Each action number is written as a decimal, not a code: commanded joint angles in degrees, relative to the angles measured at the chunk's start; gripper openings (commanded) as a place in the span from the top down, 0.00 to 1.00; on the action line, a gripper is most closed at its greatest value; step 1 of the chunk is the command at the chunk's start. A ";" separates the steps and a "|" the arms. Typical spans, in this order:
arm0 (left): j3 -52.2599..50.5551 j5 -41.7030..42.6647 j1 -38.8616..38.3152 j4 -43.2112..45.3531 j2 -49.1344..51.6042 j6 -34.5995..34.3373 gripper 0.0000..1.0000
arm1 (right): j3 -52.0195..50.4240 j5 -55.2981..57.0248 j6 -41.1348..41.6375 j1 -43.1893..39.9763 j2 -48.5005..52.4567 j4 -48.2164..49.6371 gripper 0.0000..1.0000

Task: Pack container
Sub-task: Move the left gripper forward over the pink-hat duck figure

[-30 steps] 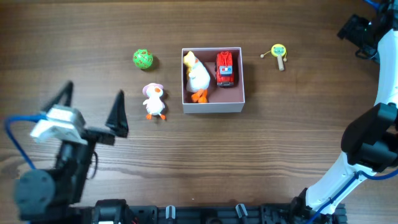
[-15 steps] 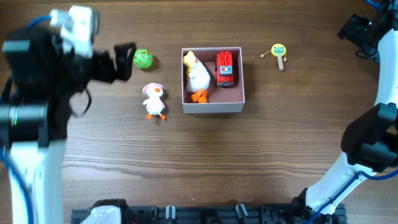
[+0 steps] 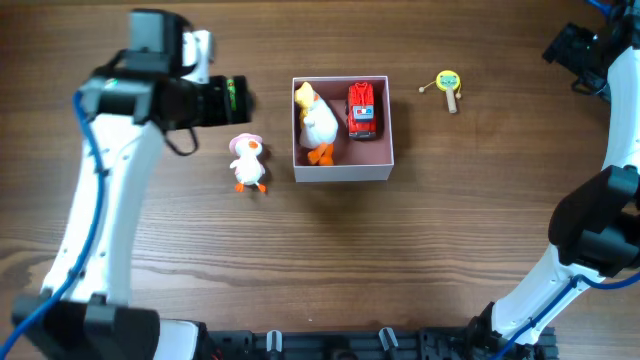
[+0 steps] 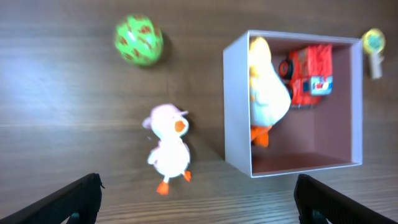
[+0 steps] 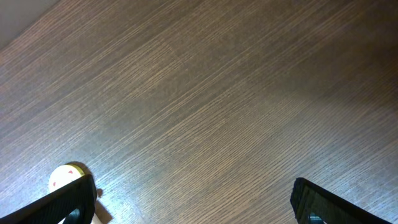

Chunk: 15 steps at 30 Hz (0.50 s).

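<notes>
- Since a second ago, the left arm (image 3: 105, 190) has been swung from the lower left of the overhead view to the upper left, and its wrist is now held over a green ball (image 4: 138, 42).
- The left jaws are seen spread wide apart in the left wrist view, one tip at each lower corner, with nothing gripped between them.
- The box (image 3: 343, 172) is set on the counter (image 3: 400, 250) in the upper middle of the overhead view, where it was before.
- Inside the box, a large white duck (image 3: 318, 125) is laid along the left wall, and a red truck (image 3: 362, 110) is placed just beside it on the right.
- A small duck with a pink hat (image 3: 247, 163) is found on the counter just left of the box, below the ball.
- A yellow rattle (image 3: 448, 85) is left near the box, to its upper right.
- The right arm (image 3: 600, 210) is kept at the right edge of the overhead view.
- The right jaws are held apart over bare wood.
</notes>
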 commanded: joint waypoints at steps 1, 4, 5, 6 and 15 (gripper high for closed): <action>0.85 -1.99 -4.59 -0.15 1.38 -3.08 0.00 | -0.11 -0.48 -0.52 0.31 -1.36 0.17 0.00; 0.85 -2.80 -6.43 -0.74 1.62 -2.99 0.00 | -0.11 -0.48 -0.52 0.31 -1.36 0.15 0.00; 0.85 -4.48 -6.80 -0.92 1.62 -3.04 0.00 | -0.11 -0.48 -0.52 0.31 -1.36 0.17 0.00; 0.85 -5.42 -6.82 -1.09 1.62 -3.08 0.00 | -0.11 -0.48 -0.55 0.31 -1.36 0.17 0.00; 0.79 -9.92 -3.41 -6.86 4.39 -11.47 0.00 | -0.11 -0.48 -0.52 0.31 -1.36 0.17 0.00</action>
